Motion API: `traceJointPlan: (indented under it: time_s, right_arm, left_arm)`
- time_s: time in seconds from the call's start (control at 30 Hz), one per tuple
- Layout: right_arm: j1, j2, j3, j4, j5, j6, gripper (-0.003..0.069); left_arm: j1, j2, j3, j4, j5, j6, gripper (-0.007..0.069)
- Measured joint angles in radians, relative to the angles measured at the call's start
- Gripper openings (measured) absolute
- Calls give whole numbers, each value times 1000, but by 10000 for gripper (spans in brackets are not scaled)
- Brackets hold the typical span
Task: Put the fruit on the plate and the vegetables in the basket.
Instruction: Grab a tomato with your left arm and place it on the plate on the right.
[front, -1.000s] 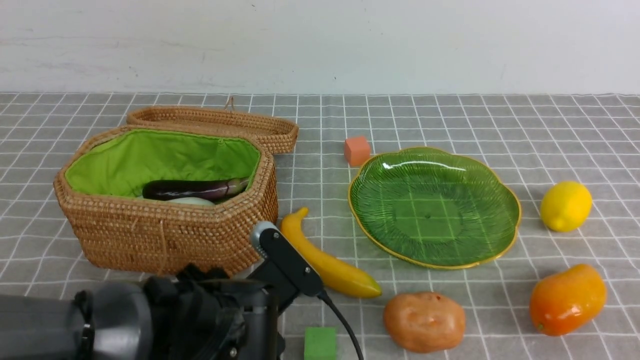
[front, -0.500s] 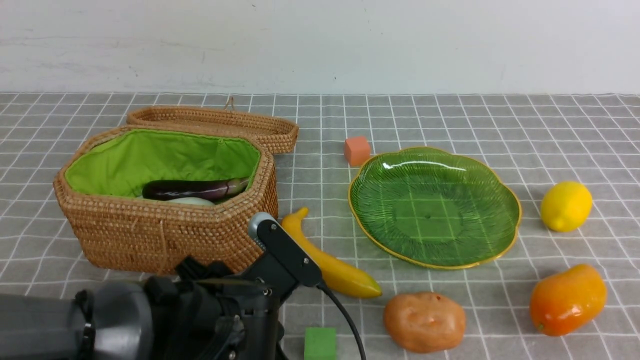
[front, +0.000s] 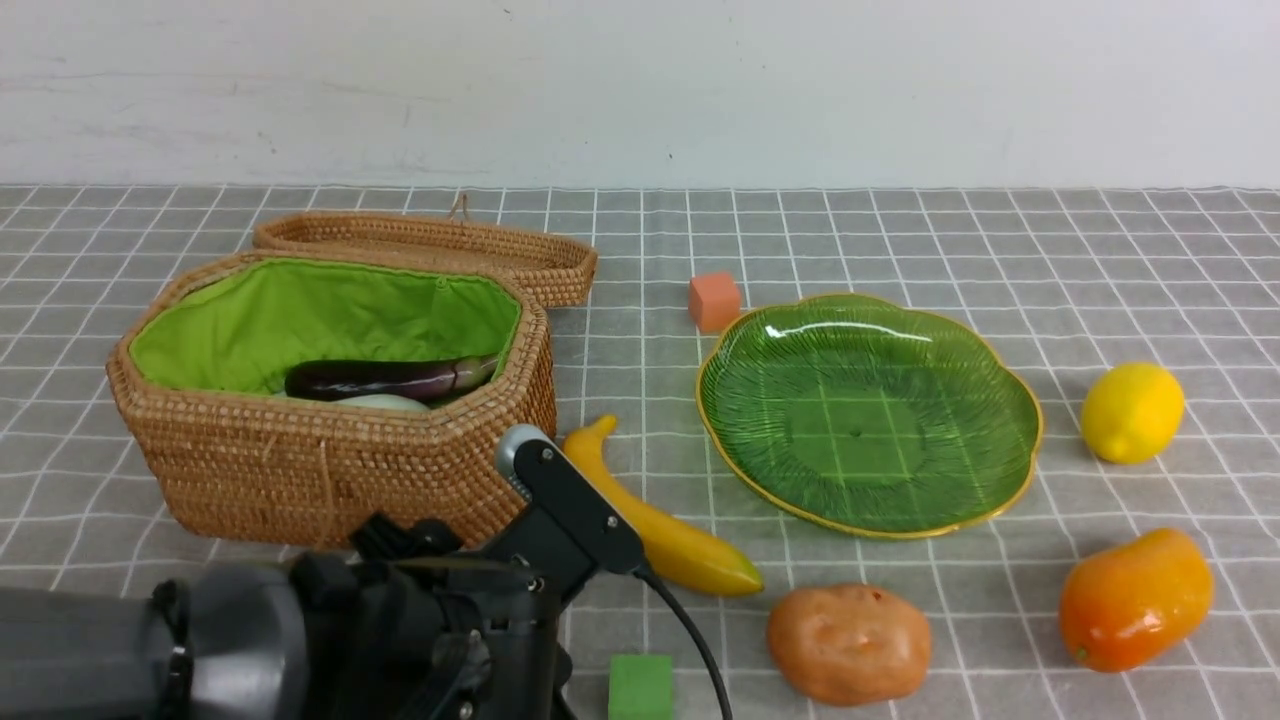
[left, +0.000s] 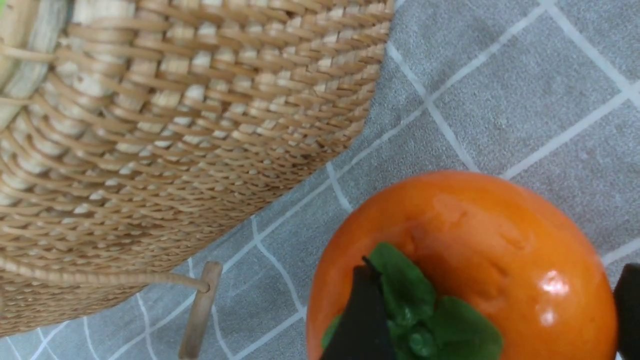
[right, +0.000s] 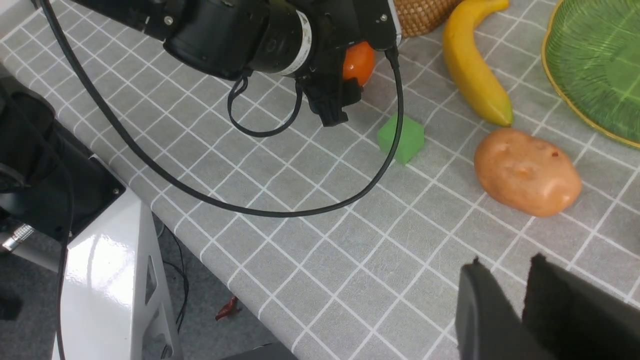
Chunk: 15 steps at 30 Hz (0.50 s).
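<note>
We see the left gripper (left: 495, 285) low over the persimmon (left: 465, 220), which sits on the checked cloth (front: 1100, 280) just beside the basket (front: 330, 470), near its front wall but not touching it. The 2 fingers stand wide apart, 1 over the green leaf cap and the other at the fruit's edge, so this hand is open and grips nothing. The right gripper (right: 505, 265) hangs over the cloth well to the basket's right and nearer the robot. Its 2 fingers are close together with nothing between them, but they are not fully closed.

Inside the basket lie 2 vegetables: the eggplant (front: 385, 380) and, just in front of it, a pale sliver of the radish (front: 385, 403). The lid (front: 430, 250) lies open behind the basket. The banana (front: 690, 545) lies on the cloth just beside the basket's front right corner. The plate (front: 870, 410) stands to the basket's right. The potato (front: 848, 643) rests to the basket's right and nearer the robot. The lemon (front: 1132, 412) and mango (front: 1135, 598) lie farthest to the basket's right.
</note>
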Motion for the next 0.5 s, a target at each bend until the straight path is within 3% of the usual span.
traceJointPlan:
  time_s: [0.37, 0.5]
  right_arm:
    - [0, 0, 0, 2, 0, 0, 141]
    - [0, 0, 0, 8, 0, 0, 141]
  left_arm:
    - [0, 60, -1, 45, 42, -12, 575]
    - [0, 60, -1, 44, 57, -19, 533]
